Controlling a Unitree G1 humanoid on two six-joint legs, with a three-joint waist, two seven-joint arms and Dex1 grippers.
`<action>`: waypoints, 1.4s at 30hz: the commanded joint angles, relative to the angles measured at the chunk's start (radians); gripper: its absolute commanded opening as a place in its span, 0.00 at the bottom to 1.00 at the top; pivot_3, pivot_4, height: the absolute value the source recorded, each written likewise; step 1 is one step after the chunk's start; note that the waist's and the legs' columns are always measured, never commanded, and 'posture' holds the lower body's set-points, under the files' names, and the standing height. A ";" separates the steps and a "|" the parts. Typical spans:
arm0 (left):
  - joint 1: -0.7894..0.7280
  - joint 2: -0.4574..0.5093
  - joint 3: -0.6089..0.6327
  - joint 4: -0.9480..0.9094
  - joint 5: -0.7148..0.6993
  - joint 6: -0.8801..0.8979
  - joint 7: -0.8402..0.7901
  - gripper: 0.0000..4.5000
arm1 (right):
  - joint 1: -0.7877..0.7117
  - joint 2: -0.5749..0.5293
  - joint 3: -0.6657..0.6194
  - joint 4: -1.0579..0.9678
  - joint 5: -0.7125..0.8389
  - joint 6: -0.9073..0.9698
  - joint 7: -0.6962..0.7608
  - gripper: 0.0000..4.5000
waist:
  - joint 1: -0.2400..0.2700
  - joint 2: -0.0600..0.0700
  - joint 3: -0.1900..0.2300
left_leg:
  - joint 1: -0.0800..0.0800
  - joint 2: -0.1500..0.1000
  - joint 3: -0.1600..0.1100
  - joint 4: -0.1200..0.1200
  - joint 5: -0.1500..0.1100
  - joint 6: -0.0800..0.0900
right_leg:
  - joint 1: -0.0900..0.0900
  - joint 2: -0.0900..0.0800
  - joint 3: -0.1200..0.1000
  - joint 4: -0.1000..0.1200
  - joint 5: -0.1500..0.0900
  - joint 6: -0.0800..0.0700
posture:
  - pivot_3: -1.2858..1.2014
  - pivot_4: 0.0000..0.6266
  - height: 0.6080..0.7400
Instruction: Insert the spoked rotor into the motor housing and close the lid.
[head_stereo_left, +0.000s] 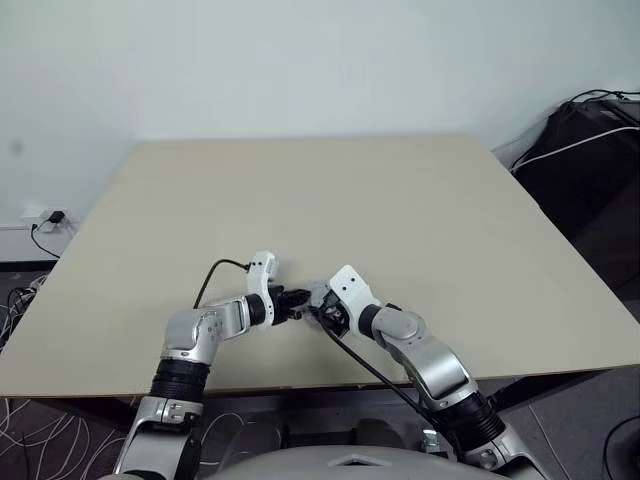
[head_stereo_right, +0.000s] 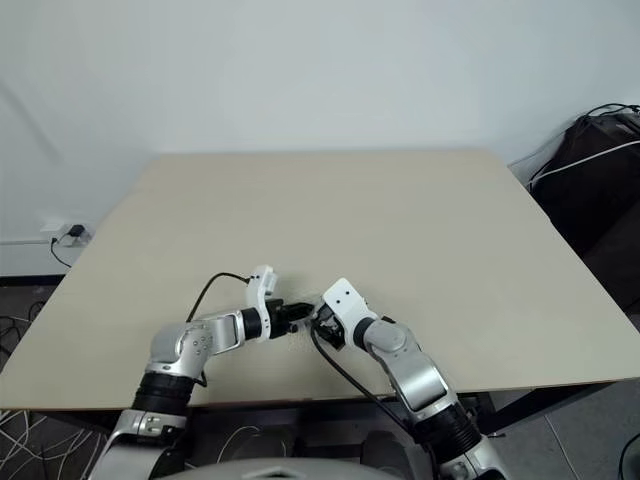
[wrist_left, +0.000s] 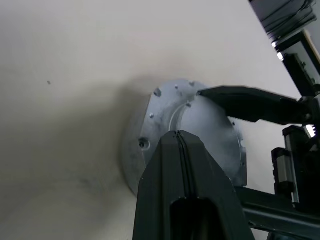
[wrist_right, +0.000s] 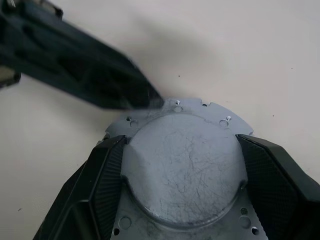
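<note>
The lid (wrist_right: 182, 170) is a round silver-grey disc sitting on the motor housing with its smooth, scratched dome facing up and small holes around its flange. My right gripper (wrist_right: 180, 140) is shut on it, one black finger (wrist_right: 107, 185) pressed against each side of the dome. My left gripper (wrist_left: 178, 134) is shut, and its joined tip rests on the lid's (wrist_left: 200, 125) rim at the left side. Both grippers meet near the table's front edge: the left gripper (head_stereo_left: 290, 303) and the right gripper (head_stereo_left: 322, 305). The spoked rotor and the motor housing are hidden.
The beige table (head_stereo_left: 400, 200) stretches wide and bare beyond the grippers; its front edge (head_stereo_left: 300, 385) is close behind them. A black bag with cables (head_stereo_left: 590, 140) sits on the floor at the right. A power strip and wires (head_stereo_left: 45, 220) lie at the left.
</note>
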 joint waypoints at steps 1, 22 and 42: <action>-0.032 -0.009 -0.010 0.001 0.020 0.001 0.020 0.00 | 0.011 -0.007 -0.008 0.006 -0.016 0.038 -0.014 0.71 | 0.000 0.000 0.000 | 0.000 0.000 0.000 0.000 0.000 0.000 | 0.000 0.000 0.000 0.000 0.000 0.000 | 0.52 0.00 1.00; -0.018 -0.029 -0.052 -0.017 0.036 0.053 0.041 0.00 | 0.084 -0.038 -0.097 -0.215 0.079 0.057 0.022 1.00 | 0.012 -0.002 0.000 | -0.001 -0.001 0.000 -0.001 0.000 0.000 | -0.001 -0.001 0.000 -0.001 0.000 0.000 | 0.52 0.00 1.00; -0.016 -0.011 -0.067 -0.021 0.036 0.047 0.006 0.00 | 0.213 0.330 -0.628 -0.280 0.511 0.402 -0.198 1.00 | 0.015 -0.003 0.001 | -0.003 0.000 0.000 -0.002 0.000 0.000 | -0.002 -0.001 0.000 -0.001 -0.002 -0.003 | 0.52 0.00 1.00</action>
